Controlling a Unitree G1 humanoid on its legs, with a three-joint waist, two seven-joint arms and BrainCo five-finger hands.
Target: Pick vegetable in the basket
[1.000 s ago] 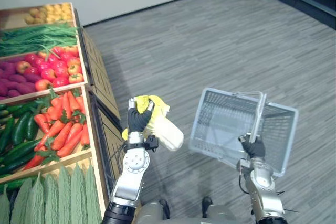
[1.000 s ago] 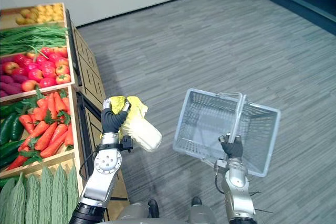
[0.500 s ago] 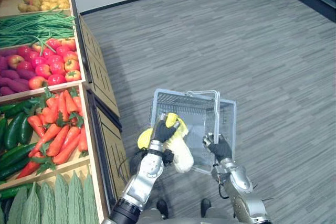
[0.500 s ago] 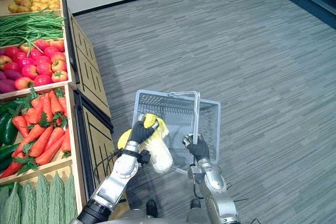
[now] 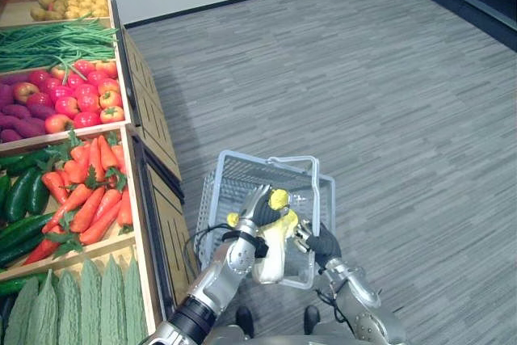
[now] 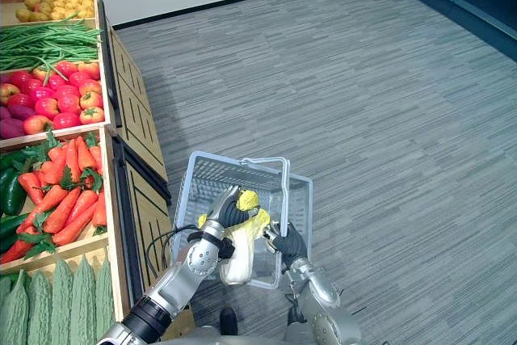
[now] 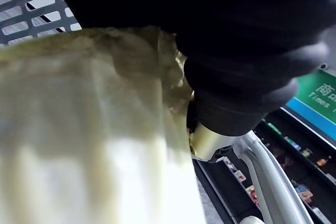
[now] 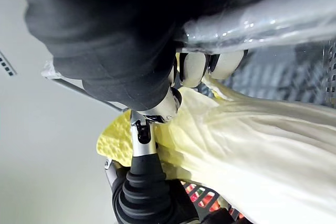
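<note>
Cabbage (image 5: 271, 250) | hanging over near edge of basket (image 5: 234, 179), pressed against our left hand (image 5: 252, 209), can't tell if it's gripped or released | right hand (image 5: 321, 241) clenched on basket handle (image 5: 296, 159), keeping it under the drop, we reckon

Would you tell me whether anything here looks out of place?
Yes: the pale yellow cabbage by the left hand seems to overhang the near rim of the grey mesh basket that the right hand holds.

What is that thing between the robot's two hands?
A pale yellow-white leafy cabbage, against the left hand; the right hand grips the handle of the grey mesh basket. Clearest in the left eye view.
</note>
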